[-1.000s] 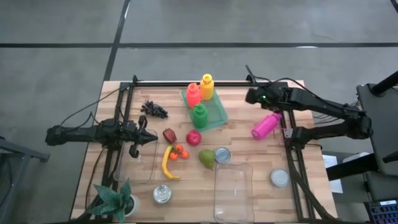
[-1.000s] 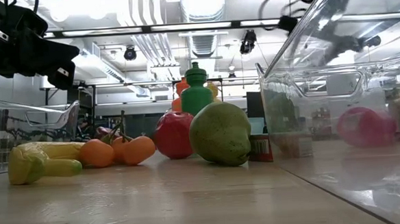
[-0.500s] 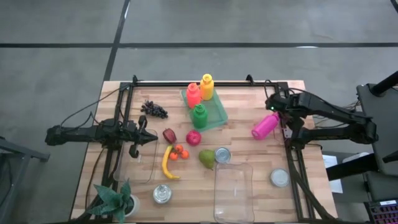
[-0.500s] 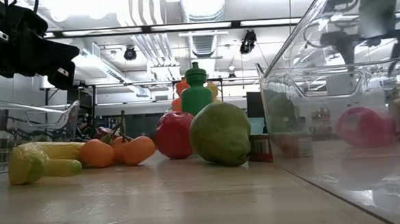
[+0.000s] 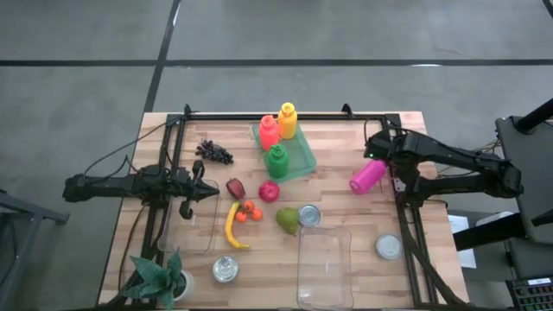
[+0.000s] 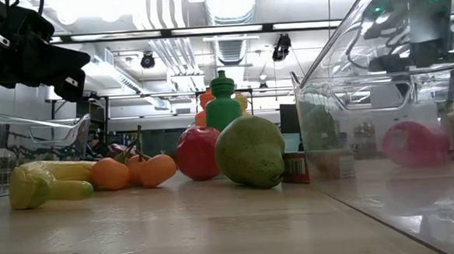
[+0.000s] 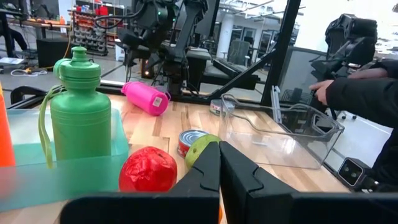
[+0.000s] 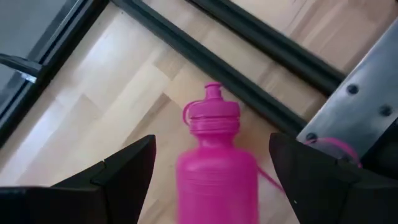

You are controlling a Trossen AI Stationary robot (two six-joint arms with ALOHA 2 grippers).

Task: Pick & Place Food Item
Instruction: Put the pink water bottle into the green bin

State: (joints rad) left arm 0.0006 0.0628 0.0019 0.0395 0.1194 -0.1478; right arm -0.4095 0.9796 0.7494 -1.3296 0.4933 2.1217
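Above the tabletop's right side, the right gripper hovered over the lying pink bottle, jaws wide and empty — probably lining up. Descend squarely, straddling the body. The left gripper waited, jaws shut, empty, near the fruit.

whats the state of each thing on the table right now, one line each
pink bottle: lying on its side, cap on
green bottle: upright in the tray, cap on
orange bottle: upright
red bottle: upright
clear bin: empty, no lid
can: upright
right gripper: jaws open, above the pink bottle
left gripper: jaws shut, holding nothing
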